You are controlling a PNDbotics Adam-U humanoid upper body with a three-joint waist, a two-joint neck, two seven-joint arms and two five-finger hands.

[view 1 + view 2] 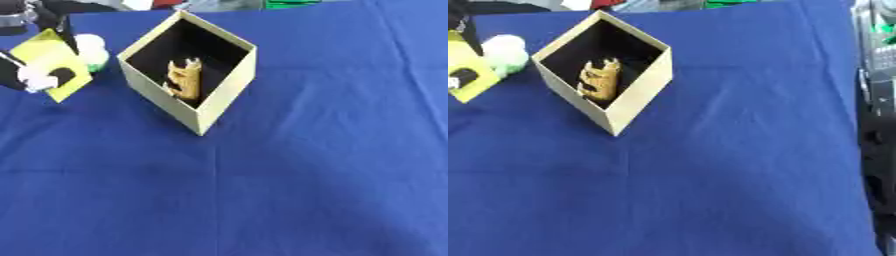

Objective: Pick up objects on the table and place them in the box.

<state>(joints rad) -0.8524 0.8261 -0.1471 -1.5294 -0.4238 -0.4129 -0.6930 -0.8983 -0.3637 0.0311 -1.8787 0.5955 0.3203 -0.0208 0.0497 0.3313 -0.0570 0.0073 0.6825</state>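
While the left hand (pixel 37 75) is gripping a flat yellow object (pixel 54 64) with fingers clamped on it at the table's (pixel 306 175) far left edge, the open box (pixel 194 117) beside it is holding a golden-brown item (pixel 185 78). A white-green object (pixel 93 50) is sitting between them.

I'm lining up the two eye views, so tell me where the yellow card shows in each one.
Left eye view: the yellow card sits at the upper left, held by the left hand, left of the box.
Right eye view: only part of it shows, at the left edge, upper left.
Shared landmark: the golden-brown figure inside the box.
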